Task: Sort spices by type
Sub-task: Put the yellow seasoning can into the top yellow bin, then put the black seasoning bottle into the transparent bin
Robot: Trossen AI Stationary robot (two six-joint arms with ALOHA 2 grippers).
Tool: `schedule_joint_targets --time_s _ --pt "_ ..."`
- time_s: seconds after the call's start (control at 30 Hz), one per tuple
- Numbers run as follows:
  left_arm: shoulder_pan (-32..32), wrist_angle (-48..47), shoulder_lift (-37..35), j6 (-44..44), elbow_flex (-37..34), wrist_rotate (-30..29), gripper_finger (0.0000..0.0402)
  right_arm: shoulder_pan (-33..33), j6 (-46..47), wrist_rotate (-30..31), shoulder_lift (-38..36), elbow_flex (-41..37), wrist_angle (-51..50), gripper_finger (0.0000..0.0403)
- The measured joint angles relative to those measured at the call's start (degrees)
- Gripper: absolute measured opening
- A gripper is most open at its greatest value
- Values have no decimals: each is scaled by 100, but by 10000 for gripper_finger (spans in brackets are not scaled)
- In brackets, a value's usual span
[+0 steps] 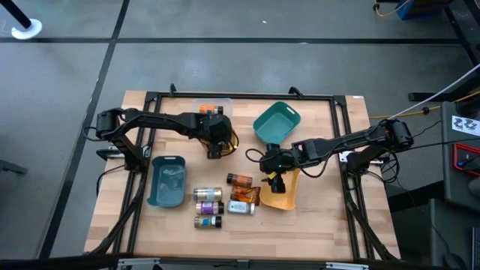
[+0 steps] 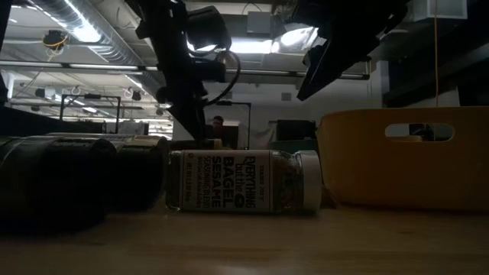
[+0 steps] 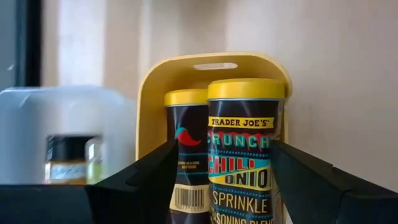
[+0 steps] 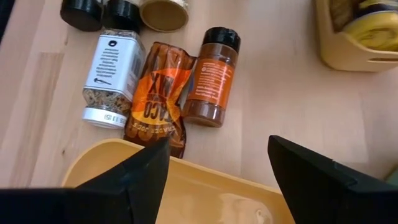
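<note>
Your loose spices lie in a cluster on the bare wood: the white-labelled bagel jar [image 4: 111, 68] on its side, the crinkled orange taco packet [image 4: 155, 99] touching it, and the brown-labelled jar [image 4: 211, 78] just beside the packet. Three more jars [image 1: 208, 208] lie in a column just beyond the bagel jar. The yellow tray [image 1: 283, 195] sits against that cluster — smooth plastic, rounded corners. The right gripper [image 4: 214, 165] hangs over its rim, fingers spread, holding nothing. Farther from the tray, the left gripper [image 3: 221, 180] has its fingers either side of a yellow-capped chili onion jar [image 3: 244, 149], lying on its side in a second yellow tray [image 3: 211, 68] — whether they touch it, you cannot tell. Open wood lies beyond the brown jar
</note>
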Motion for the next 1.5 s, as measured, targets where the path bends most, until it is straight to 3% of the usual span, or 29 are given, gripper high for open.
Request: schedule_joint_targets --time_s 0.2,0.97,1.17,1.5 --pt "2 -1 0 -179 0 -235 237 0 7 -65 0 1 0 270" --pt "2 -357 -200 -576 190 -242 237 0 146 -67 0 0 101 270" --pt "-7 -672 -694 -1019 434 -206 237 0 411 -113 0 1 331 270" --pt "-461 -591 -2142 -1691 261 22 237 0 773 -530 502 2 1180 270"
